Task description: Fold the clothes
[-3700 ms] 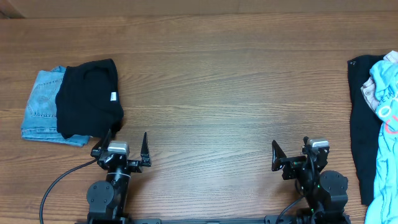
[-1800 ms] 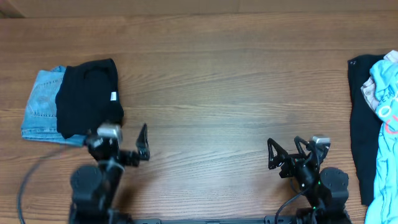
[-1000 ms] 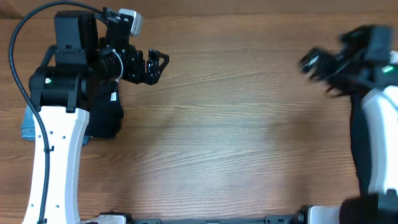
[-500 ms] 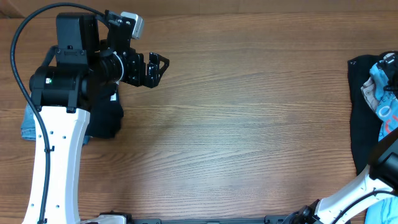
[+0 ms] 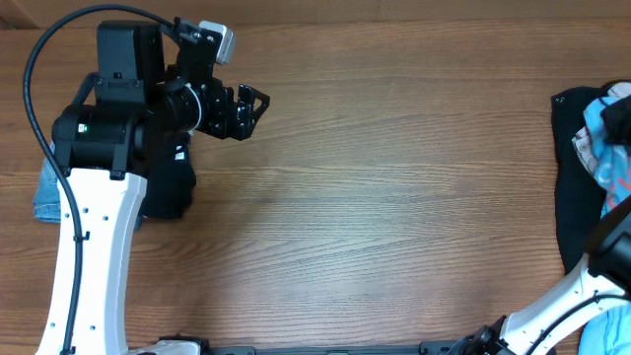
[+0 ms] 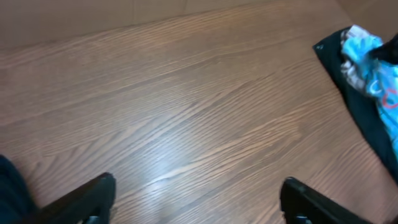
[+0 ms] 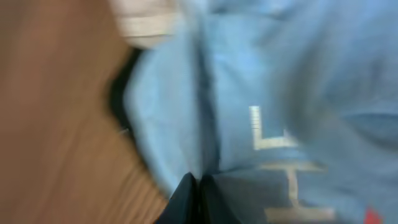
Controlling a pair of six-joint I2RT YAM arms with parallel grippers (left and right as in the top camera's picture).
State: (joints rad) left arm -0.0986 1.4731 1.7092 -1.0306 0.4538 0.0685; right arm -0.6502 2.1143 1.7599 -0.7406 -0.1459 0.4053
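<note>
While the left gripper [image 5: 246, 106] is hanging wide open and empty over the upper left of the table [image 5: 394, 197], the right gripper [image 7: 194, 186] is pinching shut on the light blue T-shirt [image 5: 611, 173] lying at the frame's right edge.

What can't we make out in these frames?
Jeans: overhead, mostly covered by the left arm and a black garment.
T-shirt print: right wrist view blurred and too close; overhead cuts it at the right edge.
Right gripper: overhead, lost at the right edge; wrist view shows only its tips.
</note>
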